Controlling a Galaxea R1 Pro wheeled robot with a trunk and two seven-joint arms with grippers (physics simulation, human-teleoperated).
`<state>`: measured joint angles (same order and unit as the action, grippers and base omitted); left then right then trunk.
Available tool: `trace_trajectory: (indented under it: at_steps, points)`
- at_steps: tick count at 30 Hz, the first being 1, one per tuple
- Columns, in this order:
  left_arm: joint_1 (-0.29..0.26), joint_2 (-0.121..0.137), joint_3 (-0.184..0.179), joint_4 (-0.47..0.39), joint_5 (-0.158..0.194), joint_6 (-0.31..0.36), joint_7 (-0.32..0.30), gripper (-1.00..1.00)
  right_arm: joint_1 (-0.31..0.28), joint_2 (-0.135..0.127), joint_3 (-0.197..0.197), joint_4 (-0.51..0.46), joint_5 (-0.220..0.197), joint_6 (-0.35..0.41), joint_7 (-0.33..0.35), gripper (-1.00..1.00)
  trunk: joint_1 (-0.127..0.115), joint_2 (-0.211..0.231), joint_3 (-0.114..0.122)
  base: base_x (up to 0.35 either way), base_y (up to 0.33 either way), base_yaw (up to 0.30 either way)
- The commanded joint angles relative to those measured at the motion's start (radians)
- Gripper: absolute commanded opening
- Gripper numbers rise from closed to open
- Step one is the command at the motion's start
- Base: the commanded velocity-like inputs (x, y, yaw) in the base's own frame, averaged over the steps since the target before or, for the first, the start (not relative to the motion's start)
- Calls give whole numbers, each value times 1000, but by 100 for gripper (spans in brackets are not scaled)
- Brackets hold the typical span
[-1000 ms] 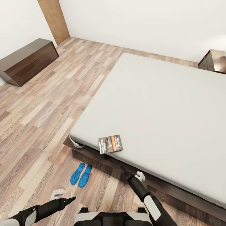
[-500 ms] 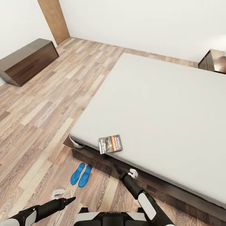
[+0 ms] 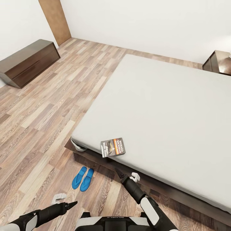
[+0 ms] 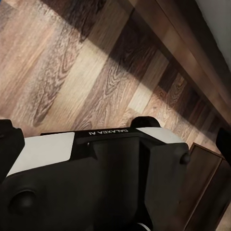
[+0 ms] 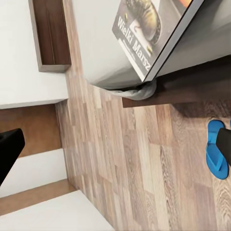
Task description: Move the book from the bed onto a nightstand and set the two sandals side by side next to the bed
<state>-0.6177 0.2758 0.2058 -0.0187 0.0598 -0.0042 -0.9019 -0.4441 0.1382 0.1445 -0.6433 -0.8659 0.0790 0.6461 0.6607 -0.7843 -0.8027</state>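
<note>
The book [image 3: 113, 147] lies flat on the near left corner of the bed [image 3: 160, 106], its edge over the mattress rim. In the right wrist view the book [image 5: 144, 29] shows at close range. The two sandals [image 3: 82, 178] lie side by side on the floor just in front of that corner; one sandal [image 5: 216, 150] is also seen past the right fingers. My right gripper [image 3: 127, 174] hangs open and empty beside the bed frame, below the book and right of the sandals. My left gripper [image 3: 66, 200] is open and empty, low over the floor, nearer me than the sandals.
A nightstand [image 3: 219, 62] stands at the bed's far right. A long low dark bench [image 3: 29, 61] sits against the left wall, with a wooden door [image 3: 55, 21] behind it. Wood floor stretches along the bed's left side. In the left wrist view, my own base [image 4: 96, 163] is seen over the planks.
My right gripper has moved left and slightly up along the bed frame, closer to the book's corner. The left arm, book and sandals have not moved.
</note>
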Motion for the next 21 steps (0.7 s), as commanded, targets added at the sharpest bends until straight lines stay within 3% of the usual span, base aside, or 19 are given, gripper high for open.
trace_trajectory:
  at_steps: [1,6,8,9,12,14,21]
  points:
    - [0,0,-3,1,6,0,-3,100,0,0,1,0,-10,8,2,100,0,-1,-1,0,0,0]
    - [0,0,-3,1,6,0,-3,100,-1,1,14,-2,-10,7,2,100,0,-1,-1,0,0,0]
    - [0,0,-3,1,6,0,-3,100,-1,1,46,-9,-10,7,2,100,0,-1,-1,0,0,0]
    - [0,0,-3,1,6,0,-3,100,-1,1,92,-16,-10,6,2,100,0,-1,-1,0,0,0]
    - [0,0,-3,2,6,0,-3,100,0,-1,139,-22,-12,-2,2,100,0,-1,-1,0,0,0]
    - [0,0,-3,2,6,0,-3,100,1,-3,147,-23,-24,-4,2,100,0,-1,-1,0,0,0]
    - [0,0,-3,2,7,0,-3,100,1,-6,159,-17,-164,-7,0,100,0,-1,-1,0,0,0]
